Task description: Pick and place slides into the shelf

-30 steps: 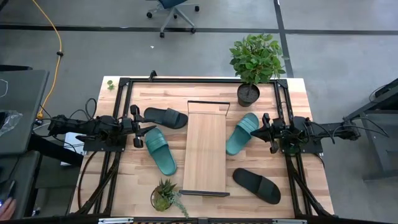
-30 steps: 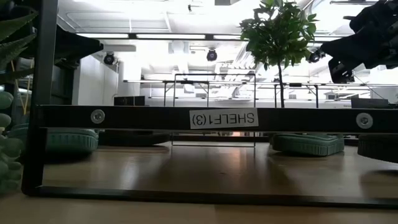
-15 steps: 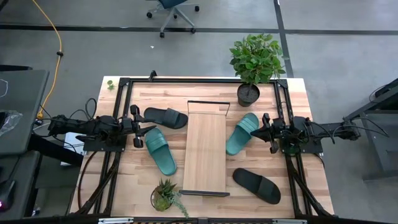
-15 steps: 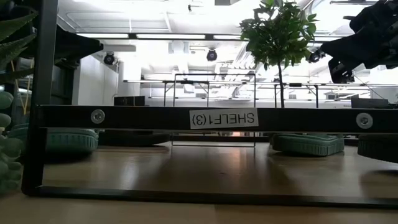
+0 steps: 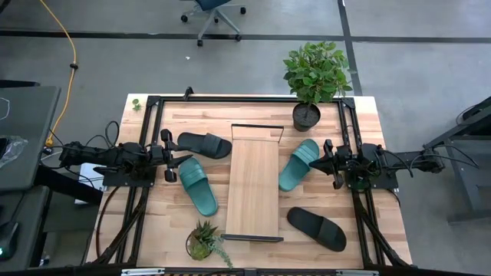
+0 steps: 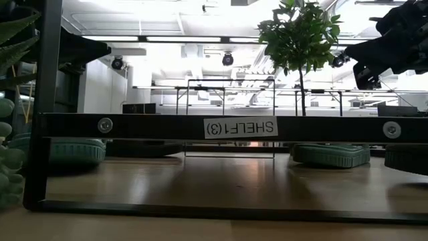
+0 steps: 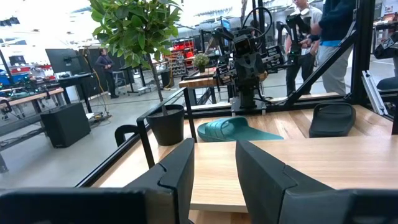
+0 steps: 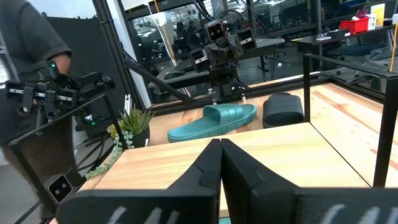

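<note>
High view first: the shelf (image 5: pixel 252 184) lies bare down the middle of the table (image 5: pixel 368 130), its long axis running from the far edge toward the near edge, and not one of the four slides is on it yet. Two sit on each side. Left of the shelf, a black slide (image 5: pixel 204 143) lies toward the far end and a teal slide (image 5: pixel 196 186) just beside the board, angled heel-out toward the near edge. Right of it, a second teal slide (image 5: pixel 298 164) leans diagonally close to the board, and a second black slide (image 5: pixel 317 228) rests farther toward the near corner.

Now the arms. The left end effector (image 5: pixel 182 161) hovers between the two left slides, pointing at the shelf, fingers parted with nothing in them — the left wrist view shows a clear gap. The right end effector (image 5: pixel 320 159) points the opposite way, fingertips practically meeting and empty, just beside the right teal slide's toe end.

So each arm has a teal slide nearest, long axis slanted across its line of reach. I'd say the wrist needs turning before either grab.
</note>
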